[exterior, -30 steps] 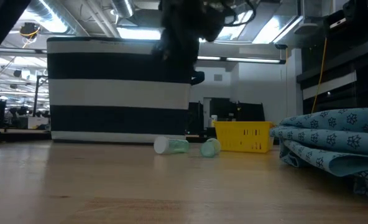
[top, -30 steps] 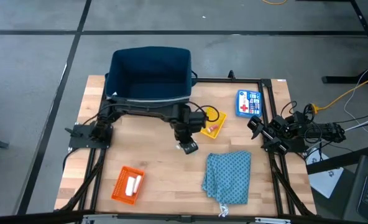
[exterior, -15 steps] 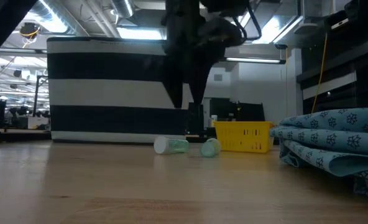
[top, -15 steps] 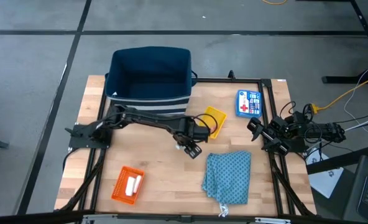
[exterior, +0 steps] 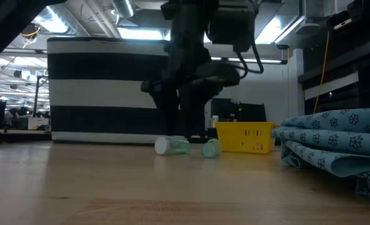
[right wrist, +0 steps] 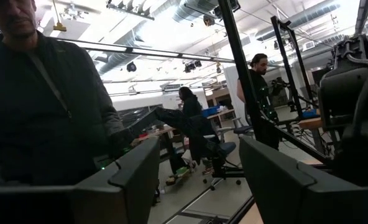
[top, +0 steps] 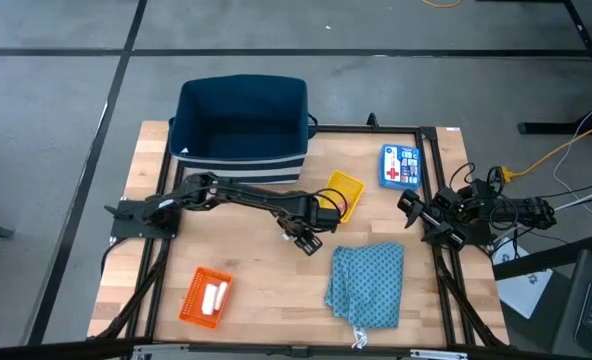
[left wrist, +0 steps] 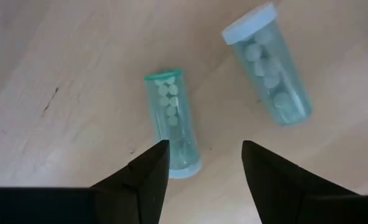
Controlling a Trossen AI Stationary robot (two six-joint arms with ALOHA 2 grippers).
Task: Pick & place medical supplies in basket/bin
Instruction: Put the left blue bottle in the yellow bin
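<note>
Two small green tubes with pills inside lie on their sides on the bare wood. In the left wrist view one tube [left wrist: 172, 124] is nearer and the other [left wrist: 268, 63] lies farther off. In the low view they sit side by side [exterior: 172, 145] [exterior: 212, 148]. My left gripper [left wrist: 202, 165] [top: 302, 237] is open and hangs low over them, fingers pointing down, with the nearer tube's end just beside one fingertip. My right gripper [right wrist: 199, 168] [top: 413, 207] is open and waits at the table's right edge. The teal patterned cloth [top: 366, 285] lies flat near the front.
A navy striped bin [top: 241, 120] stands at the far edge. A yellow basket [top: 344, 190] sits right of my left gripper, with a blue first-aid box [top: 400, 165] beyond it. An orange basket [top: 206, 297] holding two white items is at the front left. People show in the room behind.
My left gripper has come down from high above the table until it is just over the two green tubes, while the arm stretched out lower across the table. The tubes have stayed where they were.
</note>
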